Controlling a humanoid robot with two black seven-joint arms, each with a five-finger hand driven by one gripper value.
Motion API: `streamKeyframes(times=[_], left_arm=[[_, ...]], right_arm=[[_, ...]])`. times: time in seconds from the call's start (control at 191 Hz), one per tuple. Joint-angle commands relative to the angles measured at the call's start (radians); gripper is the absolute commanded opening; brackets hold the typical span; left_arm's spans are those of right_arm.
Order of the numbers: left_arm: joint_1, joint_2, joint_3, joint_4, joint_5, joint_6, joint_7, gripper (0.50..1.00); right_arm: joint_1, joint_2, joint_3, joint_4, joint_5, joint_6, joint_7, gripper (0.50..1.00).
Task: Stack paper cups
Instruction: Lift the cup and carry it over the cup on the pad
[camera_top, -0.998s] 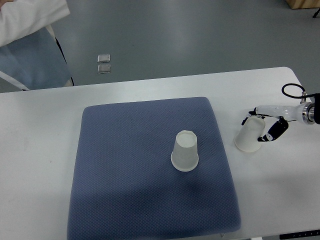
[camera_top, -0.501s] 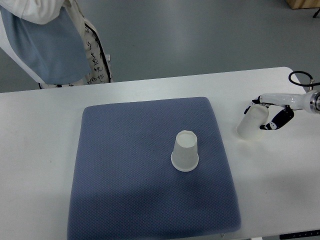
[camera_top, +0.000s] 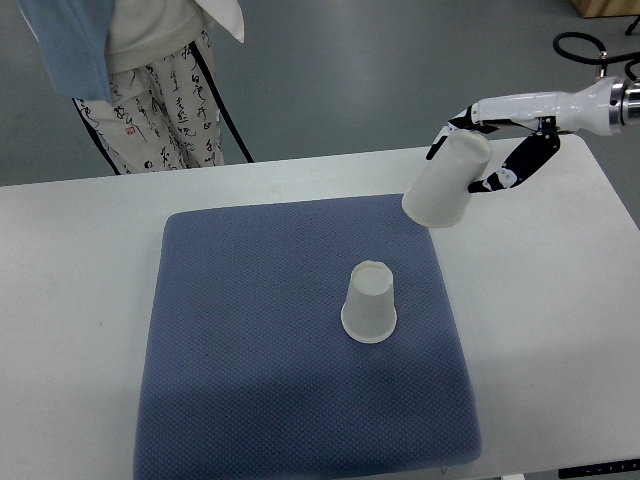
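Top view: right hand (camera_top: 492, 140) grips tilted paper cup (camera_top: 446, 182).

The right hand (camera_top: 497, 150) is built with glossy white shells on top, and black finger segments with small white markings are seen beneath. A silver metal cuff is fitted at the wrist, and a black cable (camera_top: 580, 45) is looped behind it near the picture's upper right corner.

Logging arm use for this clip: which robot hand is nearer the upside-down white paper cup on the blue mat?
Right. The right hand, holding another white paper cup, is up and to the right of the upside-down white paper cup; the left hand is out of view.
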Motion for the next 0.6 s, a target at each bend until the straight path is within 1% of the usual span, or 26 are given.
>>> streamKeyframes(times=[0.0, 0.089, 0.188, 0.303, 0.595], left_arm=[[0.0, 0.0, -0.001, 0.001, 0.0, 0.0, 0.0, 1.0], [0.0, 0.0, 0.001, 0.001, 0.0, 0.001, 0.0, 1.0], [0.0, 0.0, 0.001, 0.001, 0.0, 0.0, 0.0, 1.0], [0.0, 0.0, -0.001, 0.001, 0.0, 0.0, 0.0, 1.0], [0.0, 0.0, -0.001, 0.001, 0.0, 0.001, 0.0, 1.0]], right_arm=[[0.014, 0.019, 0.037, 0.046, 0.0, 0.03, -0.004, 0.676], [0.041, 0.03, 0.039, 0.091, 0.0, 0.03, -0.009, 0.678], [0.043, 0.041, 0.036, 0.11, -0.003, 0.03, -0.017, 0.68], [0.035, 0.042, 0.026, 0.111, -0.011, 0.03, -0.046, 0.693], [0.001, 0.077, 0.02, 0.117, -0.02, 0.03, -0.052, 0.699]])
